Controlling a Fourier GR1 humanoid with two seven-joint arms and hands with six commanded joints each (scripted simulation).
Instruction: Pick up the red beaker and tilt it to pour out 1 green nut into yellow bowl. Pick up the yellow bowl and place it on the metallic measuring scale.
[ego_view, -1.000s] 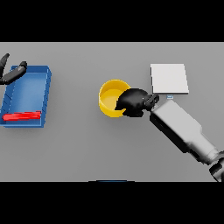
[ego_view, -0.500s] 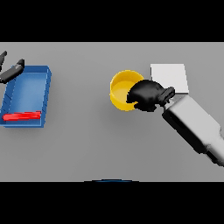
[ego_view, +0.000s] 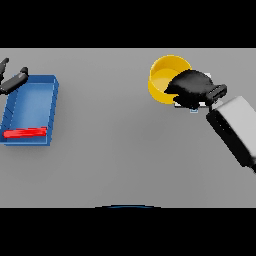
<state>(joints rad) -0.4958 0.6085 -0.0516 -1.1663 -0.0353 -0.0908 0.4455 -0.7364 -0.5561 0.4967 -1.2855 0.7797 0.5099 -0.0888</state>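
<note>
Right hand (ego_view: 191, 88) curled on bowl (ego_view: 165, 77) rim, near side; bowl at left edge of scale (ego_view: 194, 107), which is mostly hidden. Probably light, rigid, slick: rim pinch good, keep level. Left hand (ego_view: 12, 81) far left of bowl, fingers relaxed.

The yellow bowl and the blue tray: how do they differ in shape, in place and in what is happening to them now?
The yellow bowl is round; the blue tray is rectangular. The bowl is at the robot's right, the tray at its left. The right hand grips the bowl's rim, while the left hand only shows at the tray's far corner. The tray holds a red object; what the bowl holds cannot be told. Both are open containers.
</note>
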